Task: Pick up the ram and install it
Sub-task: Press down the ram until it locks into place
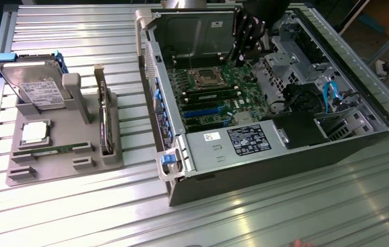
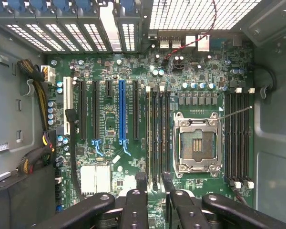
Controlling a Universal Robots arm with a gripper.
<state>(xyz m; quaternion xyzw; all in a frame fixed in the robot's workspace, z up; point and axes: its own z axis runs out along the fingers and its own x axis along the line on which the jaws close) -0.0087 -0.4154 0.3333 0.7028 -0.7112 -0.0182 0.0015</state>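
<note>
Hovering above the motherboard (image 2: 112, 124), fingers (image 2: 141, 188) are partly open, empty; ram (image 1: 48, 150), probably lying in tray (image 1: 56, 168), is needing a squared, long-edge grip.

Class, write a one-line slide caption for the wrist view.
Open end effector hovers empty above the motherboard, near memory slots beside the bare CPU socket.

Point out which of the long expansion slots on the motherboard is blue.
The blue slot, second expansion slot counting from the memory slots. The black slots flank it, and the white slot ends the row.
</note>
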